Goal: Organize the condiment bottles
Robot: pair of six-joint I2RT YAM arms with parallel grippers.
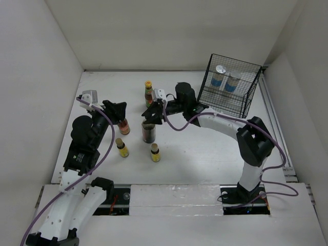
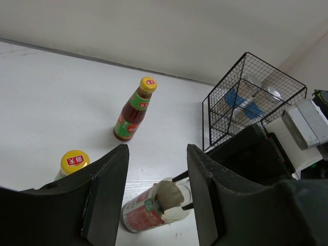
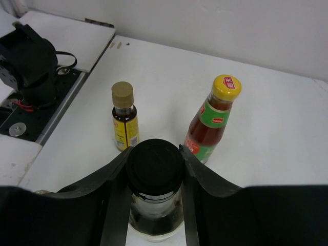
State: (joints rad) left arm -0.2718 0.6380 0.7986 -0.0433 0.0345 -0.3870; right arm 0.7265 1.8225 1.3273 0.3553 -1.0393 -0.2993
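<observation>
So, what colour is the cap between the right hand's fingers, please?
Black cap; the right wrist view shows it best.

Left claw (image 2: 157, 158) part open, red-labelled jar (image 2: 147, 211) at the right claw's fingers, yellow-capped sauce bottle (image 2: 134, 110) beyond, wire basket (image 2: 225, 102) right

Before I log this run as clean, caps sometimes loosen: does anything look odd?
One thing: the red-labelled jar at the right gripper's fingers shows a ragged whitish top, not a yellow cap like the red sauce bottle behind it. Whether its lid is missing, I cannot tell. No spill shows.
</observation>
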